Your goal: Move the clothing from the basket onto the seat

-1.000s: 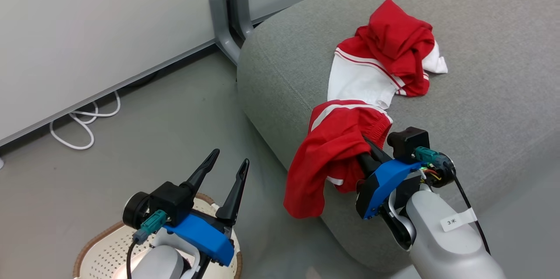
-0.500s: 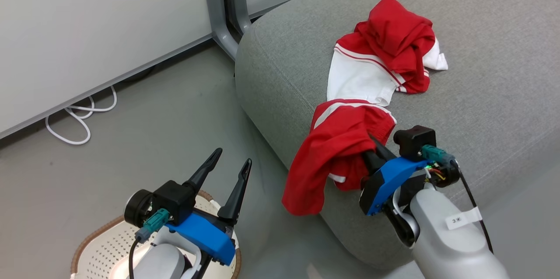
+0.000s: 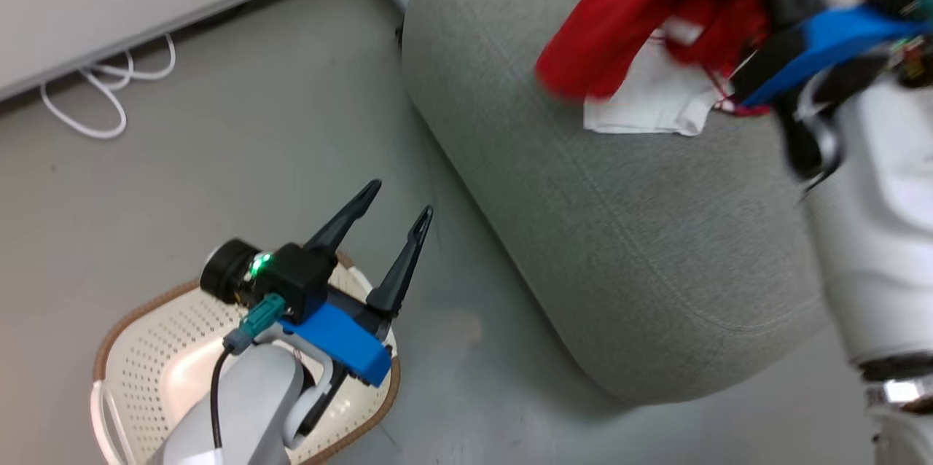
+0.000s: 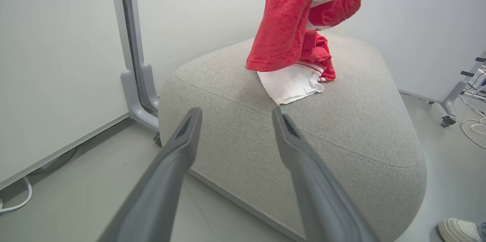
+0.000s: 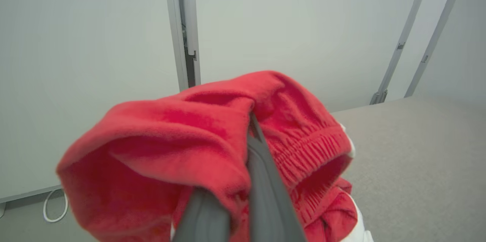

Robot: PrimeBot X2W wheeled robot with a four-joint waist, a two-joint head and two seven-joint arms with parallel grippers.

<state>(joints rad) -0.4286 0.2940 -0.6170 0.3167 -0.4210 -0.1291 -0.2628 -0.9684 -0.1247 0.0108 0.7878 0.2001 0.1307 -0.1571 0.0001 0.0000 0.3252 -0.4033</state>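
- The light-grey sofa cushion (image 4: 303,151) lies ahead of the left claw (image 4: 235,111) and below the right claw (image 5: 246,147). Its far side is cut off in the head view.
- The red shorts (image 5: 171,135) hang from the right claw. Its 2 fingers are pinched together on the fabric beside the elastic waistband, with their tips buried in it. This claw is blurred in the head view.
- The red garment with the white panel (image 4: 292,82) lies on the cushion under the right claw, partly hidden by the shorts. Whether the shorts' hem touches it is hard to tell.
- The perforated basket (image 3: 135,315) sits on the floor beneath the left claw, largely covered by that arm.
- The left claw is spread wide and holds nothing.
- A white cable (image 3: 87,100) loops on the floor, well left of the left claw.
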